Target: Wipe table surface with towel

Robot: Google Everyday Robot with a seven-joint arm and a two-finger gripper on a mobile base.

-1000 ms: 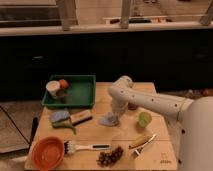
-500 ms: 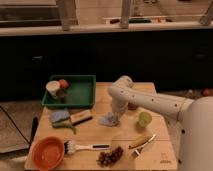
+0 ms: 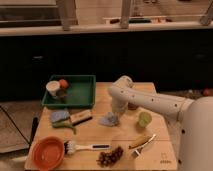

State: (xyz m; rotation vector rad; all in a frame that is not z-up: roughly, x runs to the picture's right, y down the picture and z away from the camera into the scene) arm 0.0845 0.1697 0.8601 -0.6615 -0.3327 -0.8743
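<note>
A white robot arm [image 3: 150, 100] reaches from the right over a wooden table [image 3: 125, 150], bends at an elbow near the table's middle and points down. Its gripper [image 3: 113, 116] sits at the crumpled grey towel [image 3: 108, 120], which lies near the centre of the table, in front of the green tray [image 3: 82, 97]. The fingers are shut, but whether they are clenched on the cloth cannot be told here, since the wrist hides them. By my reading, the step in hand is pressing onto or taking hold of the towel, with the wiping itself only just starting or about to start. The next move seems to call for keeping the cloth flat under downward pressure and sweeping it across bare wood, steering clear of the clutter around it (a green cup [image 3: 144, 119] to the right, a knife [image 3: 142, 142] and grapes [image 3: 111, 156] nearer the front, a brush [image 3: 85, 147] at front left, and a sponge [image 3: 59, 116] and wooden block [image 3: 81, 117] to the left). As for containers: the tray at the back left holds a white cup [image 3: 53, 88] and a small orange object [image 3: 63, 83] in its left end, the rest of it bare. An orange bowl [image 3: 48, 152] at the front left corner looks empty.
</note>
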